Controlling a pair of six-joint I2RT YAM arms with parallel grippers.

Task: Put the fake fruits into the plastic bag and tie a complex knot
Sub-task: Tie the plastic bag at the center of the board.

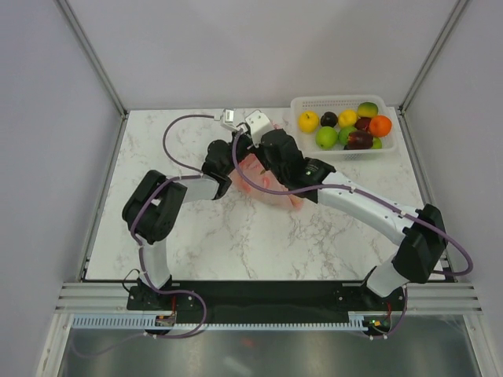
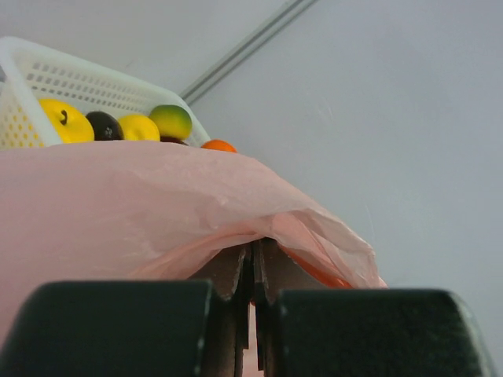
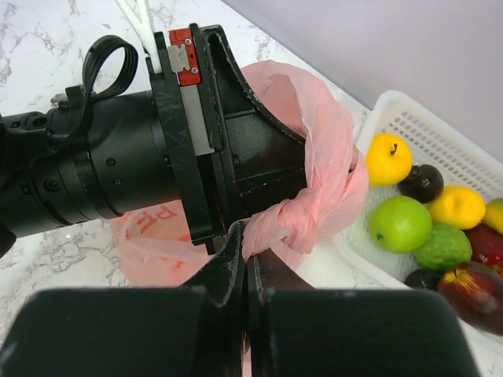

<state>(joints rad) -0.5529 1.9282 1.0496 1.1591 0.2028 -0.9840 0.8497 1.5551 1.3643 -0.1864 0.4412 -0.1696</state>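
The pink plastic bag (image 1: 258, 179) lies at the middle back of the table, under both wrists. My left gripper (image 2: 253, 255) is shut on a fold of the bag (image 2: 141, 212), which drapes over its fingers. My right gripper (image 3: 250, 236) is shut on a twisted pink handle just below a knot (image 3: 302, 221). From that knot a pink loop (image 3: 318, 118) runs up round the left gripper's black body (image 3: 236, 141). The fake fruits (image 1: 326, 137) sit in the white basket (image 1: 389, 149): yellow, green, orange, dark purple. The bag's contents are hidden.
The white lattice basket (image 3: 440, 145) stands at the back right corner, close beside the bag. Frame posts and grey walls bound the table. Both forearms cross the table's centre, and a purple cable (image 1: 169, 137) arcs at the back left.
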